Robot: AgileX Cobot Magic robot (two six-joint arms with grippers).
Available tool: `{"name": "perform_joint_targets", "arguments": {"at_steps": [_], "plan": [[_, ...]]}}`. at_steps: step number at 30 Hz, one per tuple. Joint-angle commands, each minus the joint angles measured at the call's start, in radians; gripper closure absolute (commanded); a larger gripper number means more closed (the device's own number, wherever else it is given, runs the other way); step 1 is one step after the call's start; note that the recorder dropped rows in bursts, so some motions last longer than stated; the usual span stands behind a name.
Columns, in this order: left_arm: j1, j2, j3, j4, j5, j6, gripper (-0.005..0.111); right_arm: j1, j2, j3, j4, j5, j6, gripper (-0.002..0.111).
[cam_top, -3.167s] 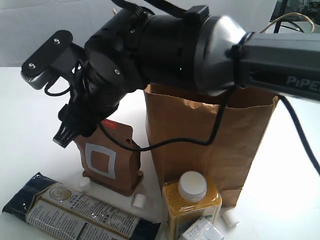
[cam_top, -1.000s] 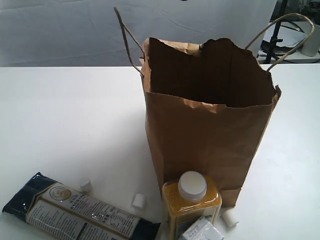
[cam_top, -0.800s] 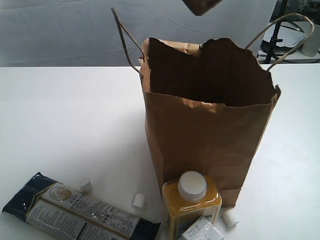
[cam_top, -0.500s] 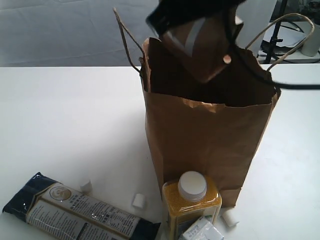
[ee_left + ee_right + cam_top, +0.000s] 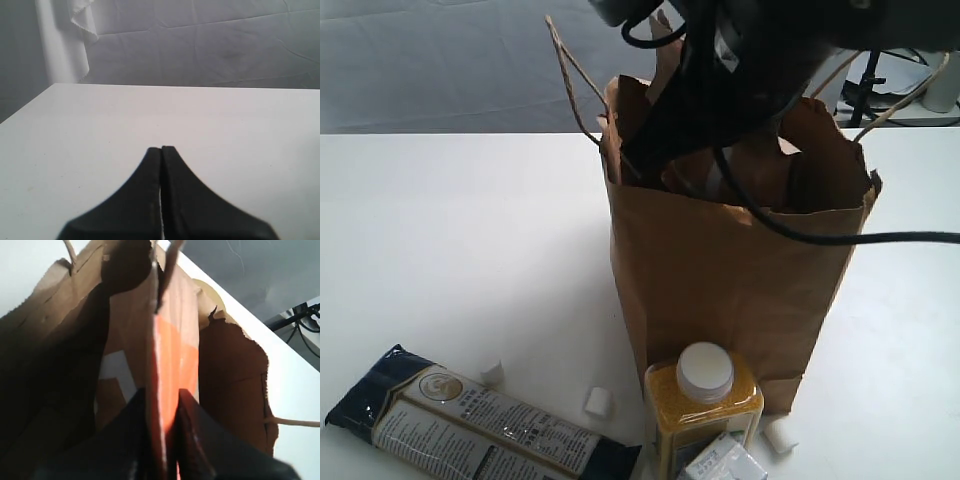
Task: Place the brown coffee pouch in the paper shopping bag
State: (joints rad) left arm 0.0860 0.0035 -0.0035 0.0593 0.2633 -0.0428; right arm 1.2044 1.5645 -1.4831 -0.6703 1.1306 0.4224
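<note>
My right gripper (image 5: 162, 399) pinches the pouch (image 5: 172, 352) by its top between both fingers, inside the bag (image 5: 740, 290). My left gripper (image 5: 161, 149) is pressed together, empty.

In the right wrist view the pouch (image 5: 170, 350) runs up from the fingers and its lower end cannot be made out. The right gripper (image 5: 162, 392) is blurred there and cut by the picture's edge. In the exterior view the right arm (image 5: 760, 60) is clipped at the top edge. It fills the mouth of the paper bag (image 5: 720, 290), hiding the bag's inside and the fingertips. The packet (image 5: 470, 420), yellow bottle (image 5: 705, 410) and white box (image 5: 720, 462) are cut off at the bottom edge. The base of the left gripper (image 5: 161, 149) is a blur.
</note>
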Motion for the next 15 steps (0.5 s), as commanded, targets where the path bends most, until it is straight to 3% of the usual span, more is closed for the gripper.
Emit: {"name": "perform_joint_targets", "arguments": {"at_steps": [1, 4, 8, 11, 15], "plan": [[0.004, -0.003, 0.004, 0.005, -0.004, -0.003, 0.107, -0.008, -0.013, -0.001, -0.044, 0.000, -0.004, 0.061], [0.004, -0.003, 0.004, 0.005, -0.004, -0.003, 0.107, -0.008, -0.013, -0.017, -0.082, 0.032, -0.004, 0.038], [0.004, -0.003, 0.004, 0.005, -0.004, -0.003, 0.107, -0.006, -0.030, -0.122, -0.056, 0.090, -0.015, 0.035], [0.004, -0.003, 0.004, 0.005, -0.004, -0.003, 0.107, -0.006, -0.090, -0.178, -0.010, 0.090, -0.022, 0.048], [0.004, -0.003, 0.004, 0.005, -0.004, -0.003, 0.107, -0.006, -0.194, -0.162, 0.052, 0.090, -0.046, 0.086]]}}
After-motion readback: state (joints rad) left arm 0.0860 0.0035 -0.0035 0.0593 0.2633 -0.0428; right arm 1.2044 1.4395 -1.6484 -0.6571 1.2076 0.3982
